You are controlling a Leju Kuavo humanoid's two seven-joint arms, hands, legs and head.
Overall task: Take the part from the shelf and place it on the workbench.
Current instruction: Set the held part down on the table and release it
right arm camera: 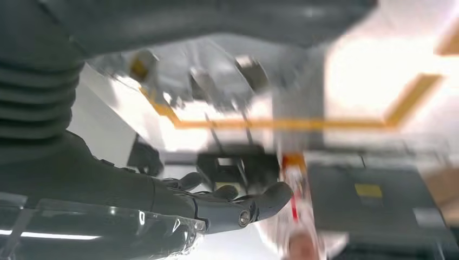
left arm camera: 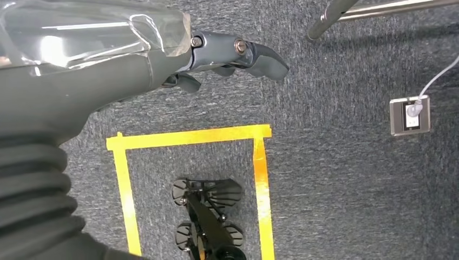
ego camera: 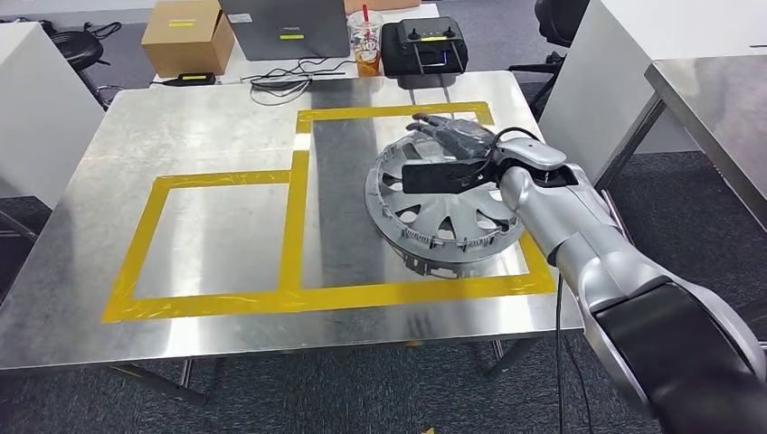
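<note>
No legible text, brand, number or sign. Yellow labels on the cardboard box (ego camera: 185, 36) at 11 o'clock and the grey case (ego camera: 283, 27) at 12 o'clock are too small to read; the drink cup (ego camera: 365, 42) print likewise.

My right wrist view is a smeary mess, so the hubcap (right arm camera: 216, 86) is just a grey blur there. From the head view my right hand (ego camera: 452, 136) covers the hubcap's (ego camera: 434, 226) far rim, and I can't tell if the fingers touch it. My right arm (ego camera: 651, 325) runs off the corner.
</note>
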